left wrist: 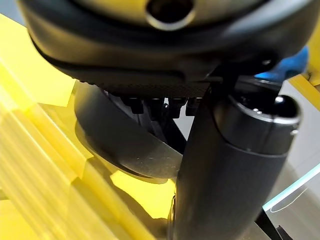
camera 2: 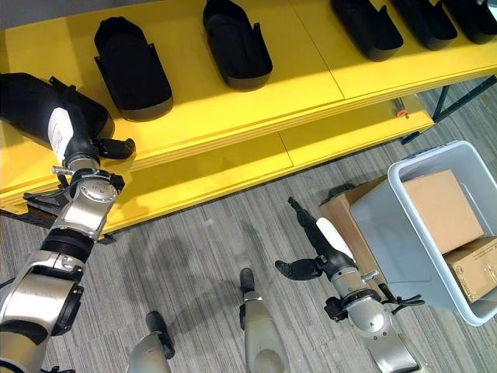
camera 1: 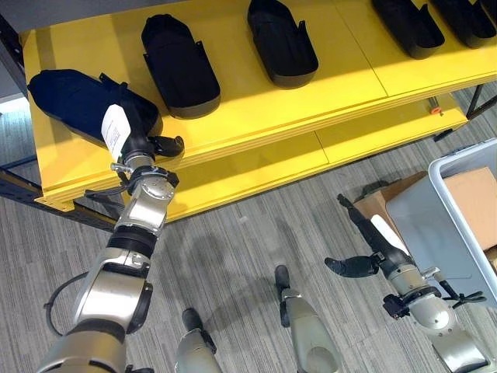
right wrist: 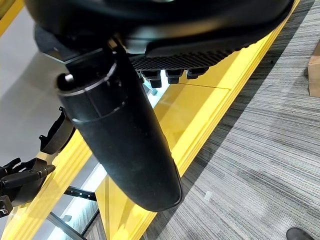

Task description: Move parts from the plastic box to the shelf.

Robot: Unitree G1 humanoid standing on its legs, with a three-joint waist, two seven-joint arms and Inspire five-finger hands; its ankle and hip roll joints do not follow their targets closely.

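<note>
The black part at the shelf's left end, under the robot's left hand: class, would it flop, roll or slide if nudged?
The black part probably stays stiff: it looks like a moulded shell holding its shape. It seems unlikely to roll, lying long and low on the yellow shelf. It might slide, since the shelf looks smooth. The left hand rests against it.

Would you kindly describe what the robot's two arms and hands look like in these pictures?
Both arms are silver-grey, built of rounded metallic segments with black bands at the joints. Each ends in a dark hand with slim black fingers and a thumb under a white cover: the left hand and the right hand look alike. A small black bracket with thin wires sits at each wrist.
</note>
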